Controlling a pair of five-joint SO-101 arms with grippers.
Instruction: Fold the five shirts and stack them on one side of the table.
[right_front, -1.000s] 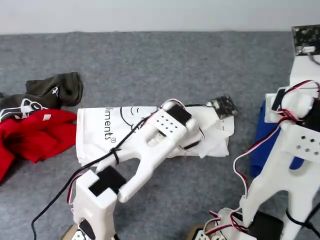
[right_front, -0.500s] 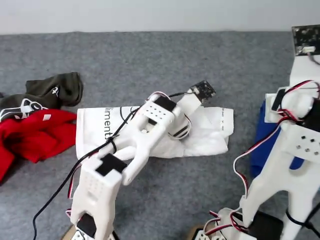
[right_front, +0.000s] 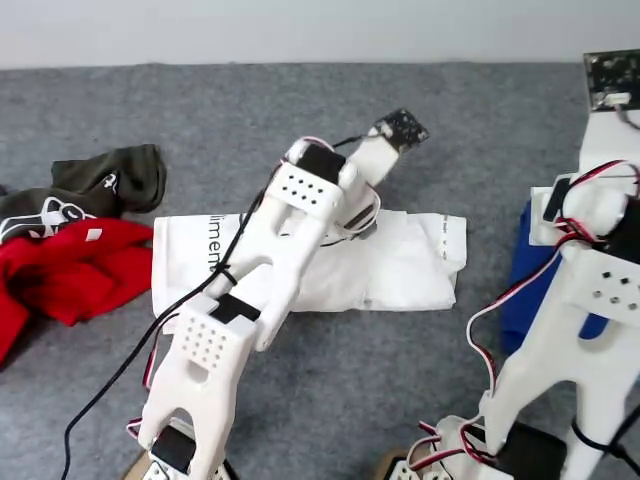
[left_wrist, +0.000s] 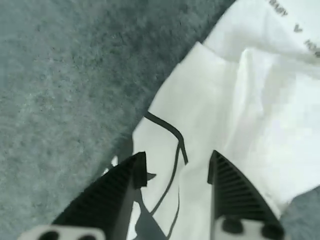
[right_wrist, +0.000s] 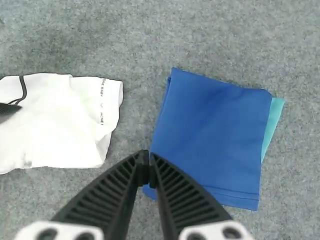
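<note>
Both empty, poised over folded laundry.
Left gripper (left_wrist: 175, 170) hangs spread wide just above the white shirt (right_front: 410, 262); right gripper (right_wrist: 149, 169), pinched closed, hangs over the blue shirt (right_wrist: 215, 135) edge, seemingly stacked on a teal shirt (right_wrist: 277, 107).

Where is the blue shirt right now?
The blue shirt lies at the right of the table in the high view, beside the white shirt, stacked on a teal shirt.

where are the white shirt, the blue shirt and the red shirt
white shirt (right_front: 410, 265), high view, bare right half
blue shirt (right_wrist: 215, 135), right wrist view, middle of top
red shirt (right_front: 80, 265), high view, centre
</note>
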